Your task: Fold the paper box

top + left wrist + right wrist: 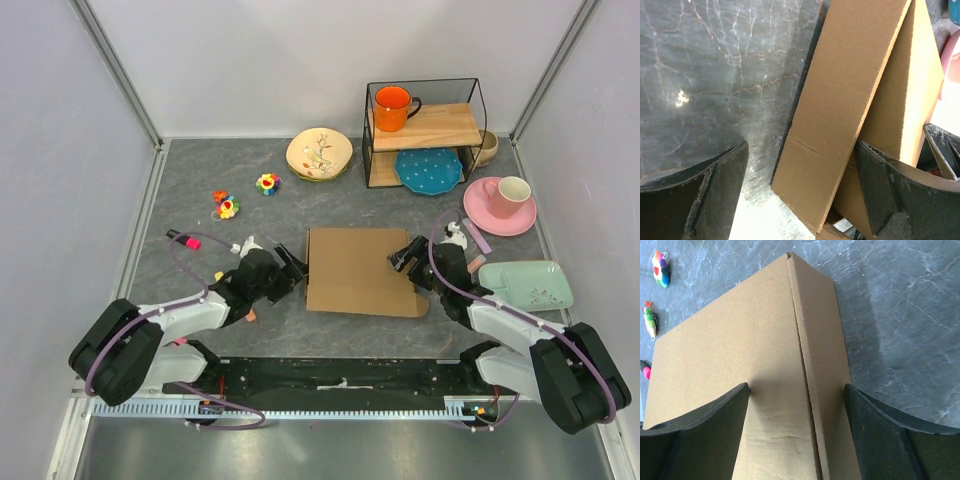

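Note:
The paper box (360, 270) lies mid-table as a flat brown cardboard shape, lid down. My left gripper (293, 270) is at its left edge. In the left wrist view the left gripper (800, 192) is open, and the box's upright side wall (840, 110) stands between its dark fingers (700, 195), touching neither that I can see. My right gripper (405, 258) is at the box's right edge. Seen from the right wrist, the right gripper (796, 407) is open and straddles the edge: one finger over the box top (735, 355), the other outside the narrow side wall (822, 340).
At the back, a wire shelf (425, 128) holds an orange mug (393, 107) and a blue plate (428, 170). A pink cup and saucer (497, 212) and a green dish (525, 284) sit right of the box. A floral plate (319, 154), small toys (227, 205) and a pink marker (184, 239) lie to the left.

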### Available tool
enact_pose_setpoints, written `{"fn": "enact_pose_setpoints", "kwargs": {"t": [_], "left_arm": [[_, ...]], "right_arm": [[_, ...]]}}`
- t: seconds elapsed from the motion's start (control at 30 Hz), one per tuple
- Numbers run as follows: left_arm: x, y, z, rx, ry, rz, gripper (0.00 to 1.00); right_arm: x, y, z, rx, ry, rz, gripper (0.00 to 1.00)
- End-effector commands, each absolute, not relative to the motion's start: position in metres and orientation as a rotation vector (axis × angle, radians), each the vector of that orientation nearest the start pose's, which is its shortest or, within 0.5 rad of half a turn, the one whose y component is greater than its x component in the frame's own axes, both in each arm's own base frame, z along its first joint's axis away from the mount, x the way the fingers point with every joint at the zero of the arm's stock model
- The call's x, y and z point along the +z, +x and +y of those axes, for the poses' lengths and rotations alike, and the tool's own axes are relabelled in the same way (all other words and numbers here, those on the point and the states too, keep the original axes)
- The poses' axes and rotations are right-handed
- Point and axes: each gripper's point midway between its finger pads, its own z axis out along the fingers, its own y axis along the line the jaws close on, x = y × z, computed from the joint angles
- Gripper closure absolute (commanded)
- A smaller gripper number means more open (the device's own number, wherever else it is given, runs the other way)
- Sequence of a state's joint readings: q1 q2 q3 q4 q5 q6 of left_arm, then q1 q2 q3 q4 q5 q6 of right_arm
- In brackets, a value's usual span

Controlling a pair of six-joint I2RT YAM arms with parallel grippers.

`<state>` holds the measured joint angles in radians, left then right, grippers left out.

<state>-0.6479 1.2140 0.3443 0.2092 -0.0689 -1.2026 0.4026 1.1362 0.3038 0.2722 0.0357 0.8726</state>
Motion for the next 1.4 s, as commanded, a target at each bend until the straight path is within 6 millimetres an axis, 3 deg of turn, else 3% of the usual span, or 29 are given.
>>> {"fn": "enact_pose_setpoints", "kwargs": {"t": [0.0,0.13,0.23,0.37,0.4,0.43,0.5,0.53,0.6,0.73,0.8,0.83,0.9,0.93,1.07,1.17,1.27,1.37], "left_arm": [[0.097,0.273,-0.245,-1.046,-0.521,2.178,0.07],[0.103,0.289,-0.242,-1.043,-0.475,2.205,0.11],[0.105,0.297,-0.222,-0.957,-0.526,2.213,0.11],[0.113,0.292,-0.189,-0.811,-0.617,2.16,0.06],[0.107,0.286,-0.181,-0.783,-0.639,2.16,0.05],[0.123,0.285,-0.173,-0.789,-0.647,2.088,0.05],[0.119,0.276,-0.163,-0.774,-0.644,2.056,0.05],[0.136,0.275,-0.158,-0.796,-0.636,1.98,0.05],[0.135,0.268,-0.152,-0.776,-0.562,1.945,0.07],[0.158,0.25,-0.157,-0.778,-0.366,1.866,0.1],[0.179,0.244,-0.157,-0.736,-0.256,1.806,0.1],[0.185,0.235,-0.167,-0.744,-0.183,1.802,0.1],[0.199,0.229,-0.165,-0.658,-0.095,1.777,0.1],[0.202,0.218,-0.178,-0.669,-0.025,1.782,0.1],[0.189,0.201,-0.189,-0.537,0.108,1.844,0.09],[0.173,0.196,-0.186,-0.406,0.142,1.896,0.09],[0.168,0.194,-0.17,-0.303,0.15,1.929,0.09],[0.173,0.192,-0.138,-0.194,0.131,1.923,0.09]], "right_arm": [[0.014,0.233,0.147,0.688,0.518,2.348,0.18],[0.016,0.233,0.145,0.685,0.531,2.33,0.18],[0.017,0.235,0.143,0.667,0.539,2.326,0.18],[0.018,0.239,0.144,0.672,0.562,2.317,0.18],[0.018,0.24,0.145,0.68,0.566,2.311,0.17],[0.018,0.24,0.145,0.685,0.57,2.306,0.18],[0.02,0.244,0.147,0.695,0.581,2.296,0.17],[0.02,0.245,0.147,0.695,0.581,2.296,0.17],[0.021,0.247,0.149,0.703,0.584,2.294,0.17],[0.022,0.25,0.15,0.705,0.588,2.286,0.18],[0.022,0.25,0.151,0.707,0.588,2.289,0.18],[0.022,0.251,0.15,0.705,0.591,2.287,0.18],[0.021,0.253,0.151,0.7,0.591,2.291,0.17],[0.02,0.253,0.151,0.7,0.589,2.294,0.17],[0.019,0.257,0.152,0.692,0.575,2.296,0.18],[0.021,0.261,0.153,0.682,0.565,2.299,0.18],[0.023,0.265,0.153,0.683,0.56,2.308,0.18],[0.028,0.268,0.154,0.688,0.555,2.3,0.17]]}}
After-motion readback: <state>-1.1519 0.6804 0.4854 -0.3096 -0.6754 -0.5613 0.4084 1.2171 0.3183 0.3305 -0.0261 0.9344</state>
